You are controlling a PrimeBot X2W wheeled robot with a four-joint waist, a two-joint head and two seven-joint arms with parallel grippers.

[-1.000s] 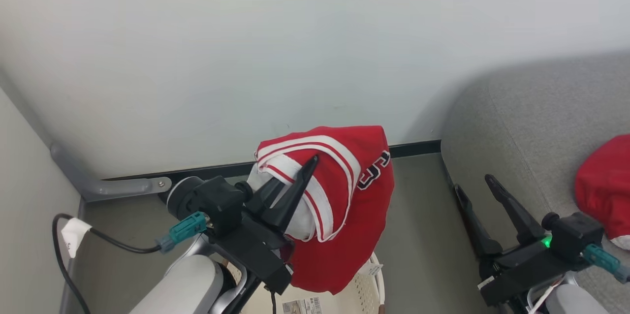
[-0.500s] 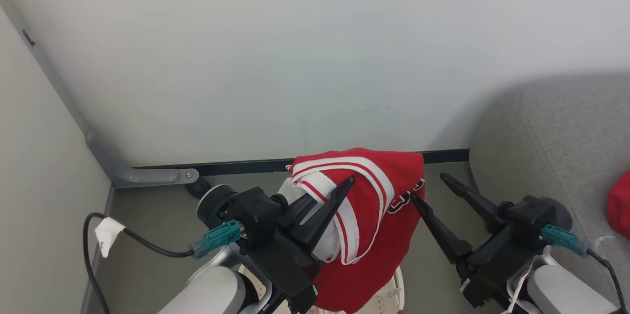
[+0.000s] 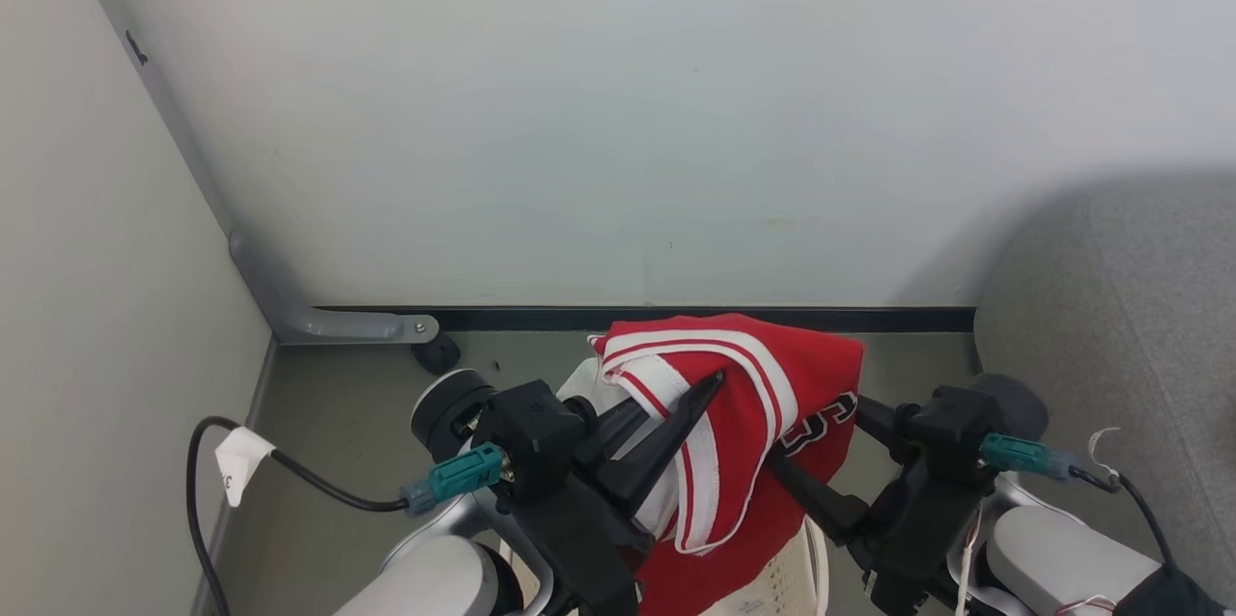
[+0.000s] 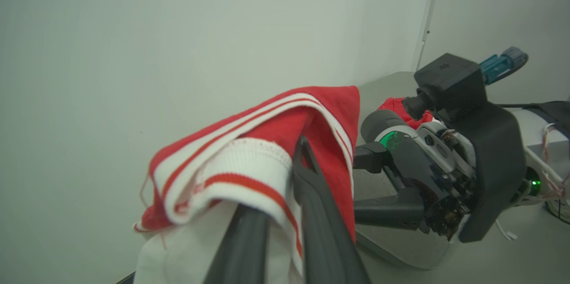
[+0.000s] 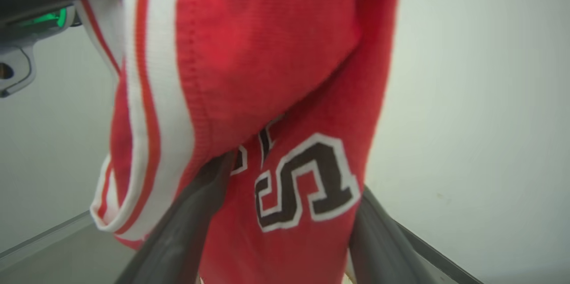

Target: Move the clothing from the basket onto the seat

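Fingers (image 3: 676, 421) of both grippers crowd the red jersey (image 3: 772, 370); well left of it a black cable (image 3: 290, 479) with a white tag (image 3: 239, 457) hangs from the left gripper's camera; the left gripper (image 3: 695, 396) pinches narrowly on its striped white trim, holding it above the cream basket (image 3: 772, 587); the right gripper's (image 5: 294, 175) jaws stand wide, the numbered panel hanging between them and hiding their tips; the grey sofa (image 3: 1139, 307) sits to its right, a pale wall (image 3: 618, 114) behind.
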